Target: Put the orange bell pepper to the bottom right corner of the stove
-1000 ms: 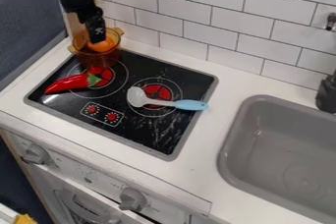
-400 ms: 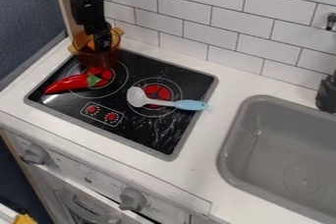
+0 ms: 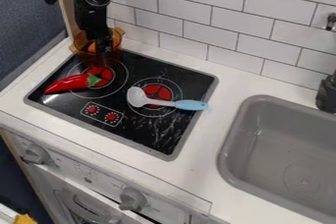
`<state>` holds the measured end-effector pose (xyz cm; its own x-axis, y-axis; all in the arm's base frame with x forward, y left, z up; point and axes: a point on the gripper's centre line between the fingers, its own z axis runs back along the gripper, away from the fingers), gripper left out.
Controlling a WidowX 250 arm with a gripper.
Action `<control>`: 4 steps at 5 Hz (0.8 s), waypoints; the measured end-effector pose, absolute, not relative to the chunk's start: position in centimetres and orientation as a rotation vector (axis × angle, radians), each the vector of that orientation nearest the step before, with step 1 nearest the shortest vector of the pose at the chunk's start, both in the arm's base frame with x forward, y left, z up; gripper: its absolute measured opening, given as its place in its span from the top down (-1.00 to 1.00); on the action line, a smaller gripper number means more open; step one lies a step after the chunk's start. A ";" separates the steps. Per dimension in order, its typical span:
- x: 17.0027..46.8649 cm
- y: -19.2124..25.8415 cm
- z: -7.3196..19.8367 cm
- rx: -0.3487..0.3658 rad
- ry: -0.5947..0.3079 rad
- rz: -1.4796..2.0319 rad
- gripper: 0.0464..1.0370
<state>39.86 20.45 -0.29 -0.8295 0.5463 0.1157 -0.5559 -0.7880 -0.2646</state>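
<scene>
The black gripper [image 3: 102, 53] hangs down into the translucent amber pot [image 3: 116, 54] at the back left corner of the stove [image 3: 154, 138]. Whether the jaws are spread or pressed together, or pinch anything, cannot be told, as the pot's wall and the arm mask them. The orange bell pepper [image 3: 92, 47] is inside the pot, partly visible beside the gripper; whether the two touch is unclear. It is well apart from the stove's bottom right corner.

A red chili pepper [image 3: 64, 84] lies on the left part of the stove, in front of the pot, its green stem [image 3: 94, 79] over the left burner's red centre. A spoon [image 3: 138, 97] has its pale head beside the red centre of the right burner, and its light blue handle [image 3: 191, 105] crosses the stove's right edge over the white surface [image 3: 202, 156]. Further right is a grey sink [image 3: 256, 152], with a black faucet [image 3: 326, 94] at its back. White tiles [image 3: 213, 19] line the wall behind.
</scene>
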 end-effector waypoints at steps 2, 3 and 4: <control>40.8 20.3 -0.3 0.001 -0.361 2.549 -0.25; 40.8 20.2 -0.6 -0.017 -0.366 2.550 0.00; 40.3 19.9 -0.8 -0.019 -0.359 2.549 0.01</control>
